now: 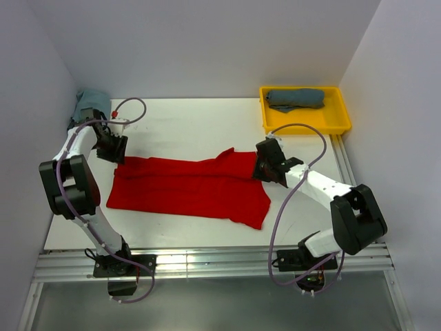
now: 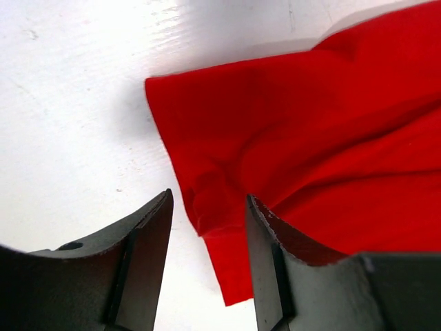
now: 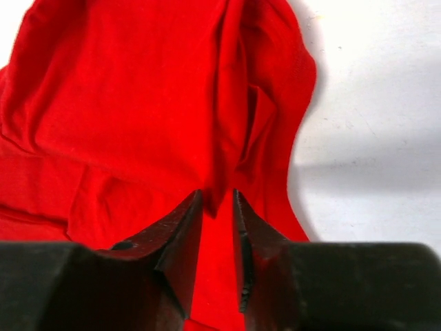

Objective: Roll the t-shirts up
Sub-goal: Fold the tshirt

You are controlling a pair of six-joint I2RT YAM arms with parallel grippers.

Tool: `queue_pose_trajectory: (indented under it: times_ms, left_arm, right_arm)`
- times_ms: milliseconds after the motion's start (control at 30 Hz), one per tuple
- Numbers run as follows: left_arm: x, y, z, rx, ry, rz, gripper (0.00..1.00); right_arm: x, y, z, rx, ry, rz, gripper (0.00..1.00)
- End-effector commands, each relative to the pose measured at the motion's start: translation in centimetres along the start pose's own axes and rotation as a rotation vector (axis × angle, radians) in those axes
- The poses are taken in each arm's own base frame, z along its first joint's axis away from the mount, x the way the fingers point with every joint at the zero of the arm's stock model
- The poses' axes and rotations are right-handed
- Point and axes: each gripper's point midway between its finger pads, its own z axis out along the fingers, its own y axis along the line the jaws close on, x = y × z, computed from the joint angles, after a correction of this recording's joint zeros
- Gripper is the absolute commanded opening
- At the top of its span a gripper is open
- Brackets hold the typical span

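Observation:
The red t-shirt (image 1: 186, 186) lies folded into a long band across the white table. My left gripper (image 1: 114, 148) is at its far left corner. In the left wrist view the left gripper (image 2: 209, 196) is open, its jaws over the left edge of the red t-shirt (image 2: 310, 138). My right gripper (image 1: 267, 162) is at the shirt's right end. In the right wrist view the right gripper (image 3: 217, 193) has its jaws nearly together on a raised fold of the red t-shirt (image 3: 124, 103).
A yellow tray (image 1: 341, 127) at the back right holds the rolled slate-blue t-shirt (image 1: 296, 98). The light teal t-shirt (image 1: 91, 103) is bunched at the back left corner by the wall. Walls close in the table on three sides.

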Motion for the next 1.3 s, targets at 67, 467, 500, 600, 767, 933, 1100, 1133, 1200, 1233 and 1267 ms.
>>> queue_pose_trajectory:
  times_ms: [67, 467, 500, 600, 767, 933, 1100, 1133, 1200, 1233, 1267]
  left_arm:
    - [-2.1, 1.2, -2.6, -0.035, -0.085, 0.008, 0.5]
    - [-5.4, 0.9, -4.5, 0.027, -0.156, -0.025, 0.5]
    - [-5.5, 0.9, -4.5, 0.032, -0.157, -0.033, 0.5]
    - [-6.0, 0.6, -4.7, 0.046, -0.165, -0.032, 0.5]
    - [-7.1, 0.2, -5.3, 0.055, -0.191, -0.025, 0.5]
    - [-7.7, -0.1, -5.5, 0.064, -0.206, -0.018, 0.5]
    - [-7.7, -0.3, -5.3, 0.068, -0.207, -0.014, 0.49]
    - [-7.6, -0.3, -5.4, 0.068, -0.207, -0.012, 0.49]
    - [-7.6, -0.3, -5.3, 0.066, -0.206, -0.012, 0.49]
    - [-7.6, -0.3, -5.3, 0.071, -0.204, -0.013, 0.49]
    - [-7.6, -0.3, -5.4, 0.071, -0.206, -0.011, 0.49]
  right_arm:
    - [-3.0, 1.0, -2.1, -0.008, -0.086, -0.015, 0.34]
    - [-10.3, 7.7, 0.4, -0.106, -0.092, -0.017, 0.42]
    - [-10.6, 8.2, 1.0, -0.113, -0.089, -0.011, 0.44]
    - [-10.6, 9.1, 3.6, -0.103, -0.043, 0.012, 0.49]
    - [-10.0, 9.8, 6.6, -0.089, 0.012, 0.051, 0.54]
    - [-9.3, 10.2, 9.1, -0.093, 0.057, 0.08, 0.55]
    - [-9.3, 10.6, 10.3, -0.093, 0.055, 0.122, 0.55]
    - [-9.2, 10.4, 10.5, -0.086, 0.054, 0.131, 0.54]
    - [-9.1, 10.3, 11.0, -0.078, 0.06, 0.141, 0.53]
    - [-9.0, 10.5, 11.1, -0.083, 0.068, 0.144, 0.52]
    - [-9.0, 10.4, 11.2, -0.079, 0.071, 0.147, 0.51]
